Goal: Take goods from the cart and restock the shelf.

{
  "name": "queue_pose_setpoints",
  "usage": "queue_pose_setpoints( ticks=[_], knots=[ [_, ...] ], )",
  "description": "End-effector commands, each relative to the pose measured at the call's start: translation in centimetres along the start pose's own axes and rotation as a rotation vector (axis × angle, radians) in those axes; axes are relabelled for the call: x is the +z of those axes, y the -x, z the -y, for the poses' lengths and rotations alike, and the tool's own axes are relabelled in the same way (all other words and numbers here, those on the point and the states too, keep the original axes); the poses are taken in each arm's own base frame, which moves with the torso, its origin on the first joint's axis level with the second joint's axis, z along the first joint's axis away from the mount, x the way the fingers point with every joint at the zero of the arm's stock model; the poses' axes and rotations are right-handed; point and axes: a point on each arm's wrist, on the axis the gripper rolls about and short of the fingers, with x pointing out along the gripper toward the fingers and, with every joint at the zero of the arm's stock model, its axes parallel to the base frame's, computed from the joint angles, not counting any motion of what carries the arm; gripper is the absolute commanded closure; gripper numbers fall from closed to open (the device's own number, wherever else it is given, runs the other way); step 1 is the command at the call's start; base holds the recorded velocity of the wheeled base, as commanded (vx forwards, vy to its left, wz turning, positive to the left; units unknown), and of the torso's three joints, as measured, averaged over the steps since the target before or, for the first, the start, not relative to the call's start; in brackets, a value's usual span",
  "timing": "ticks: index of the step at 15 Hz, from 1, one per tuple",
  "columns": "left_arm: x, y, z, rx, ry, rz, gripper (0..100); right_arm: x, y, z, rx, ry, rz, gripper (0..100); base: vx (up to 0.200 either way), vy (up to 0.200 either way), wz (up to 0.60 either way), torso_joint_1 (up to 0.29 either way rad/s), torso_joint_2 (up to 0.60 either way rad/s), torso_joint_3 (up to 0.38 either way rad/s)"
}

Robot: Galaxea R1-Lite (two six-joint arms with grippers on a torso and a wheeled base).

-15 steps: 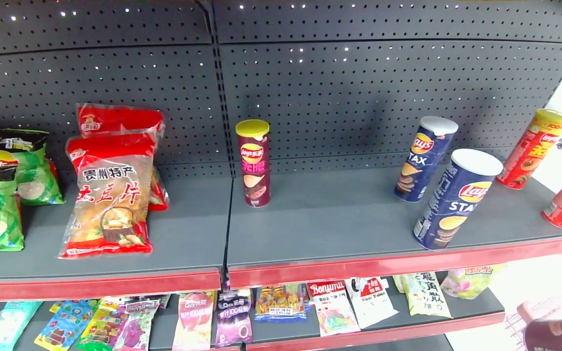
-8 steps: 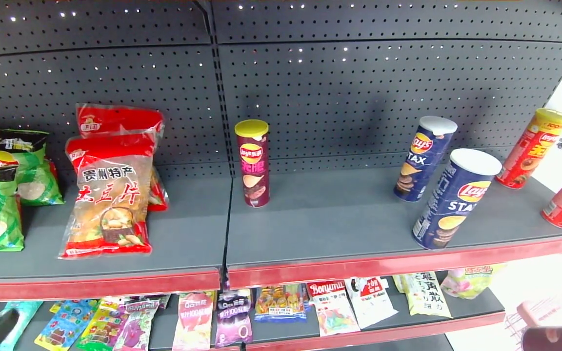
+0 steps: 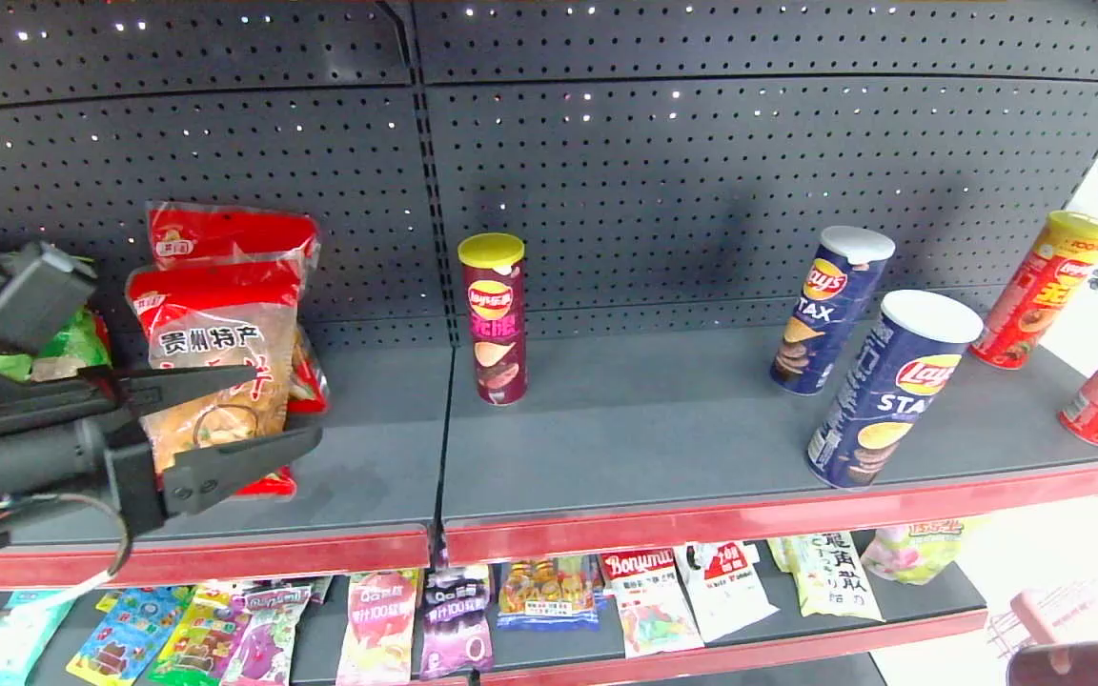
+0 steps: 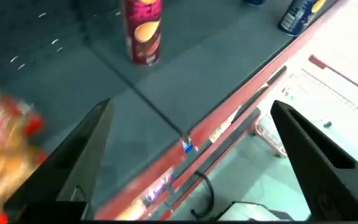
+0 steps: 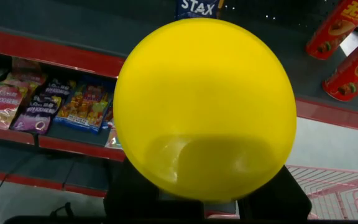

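Step in hand, by judgement: carrying stock to the shelf [image 3: 663, 429]. Right gripper [image 5: 204, 208] clamps a yellow-lidded can [image 5: 205, 106] at the head frame's lower right, near the cart [image 3: 1064, 610]. Left gripper [image 3: 287, 403] — fingers wide apart, empty — hangs at frame left. Next: raise the can and stand it upright beside the purple can [image 3: 493, 319], mid-frame.

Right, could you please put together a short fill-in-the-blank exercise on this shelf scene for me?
1. The maroon can standing alone mid-shelf has a ___ lid.
2. The left gripper, in front of the red snack bag, has its fingers ___.
3. The front blue can has a ___ lid.

Missing words: yellow; open; white.
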Motion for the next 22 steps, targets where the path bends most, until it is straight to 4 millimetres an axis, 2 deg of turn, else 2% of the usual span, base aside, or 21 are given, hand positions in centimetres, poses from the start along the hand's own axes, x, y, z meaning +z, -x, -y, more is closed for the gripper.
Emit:
queue_pose_setpoints(
  ticks=[1,2,3,10,14,22],
  knots=[
    [-0.9,-6.6,-3.9,-0.058,0.007,-0.052,0,0.0,0.0,0.0,0.000,-0.002,-0.002,100,0.000,0.000,0.00,0.000,0.00,0.000],
    [-0.5,-9.0,-5.5,-0.055,-0.023,-0.008,0,-0.1,0.0,0.0,0.000,-0.010,-0.003,100,0.000,0.000,0.00,0.000,0.00,0.000],
    [-0.3,-10.2,-6.1,-0.066,-0.047,0.029,0,-0.1,0.0,0.0,0.000,-0.011,-0.005,100,0.000,0.000,0.00,0.000,0.00,0.000],
    [1.3,-15.9,-6.5,-0.144,-0.093,0.076,0,-0.2,0.0,-0.1,-0.014,-0.020,-0.006,100,0.000,0.000,0.00,0.000,0.00,0.000],
    [1.1,-17.6,-7.5,-0.126,-0.104,0.086,0,-0.3,0.0,-0.1,-0.032,-0.024,-0.013,100,0.000,0.000,0.00,0.000,0.00,0.000],
    [2.2,-20.8,-9.4,-0.141,-0.141,0.145,0,-0.4,-0.1,-0.2,-0.037,-0.024,-0.020,100,0.000,0.000,0.00,0.000,0.00,0.000]
  ],
)
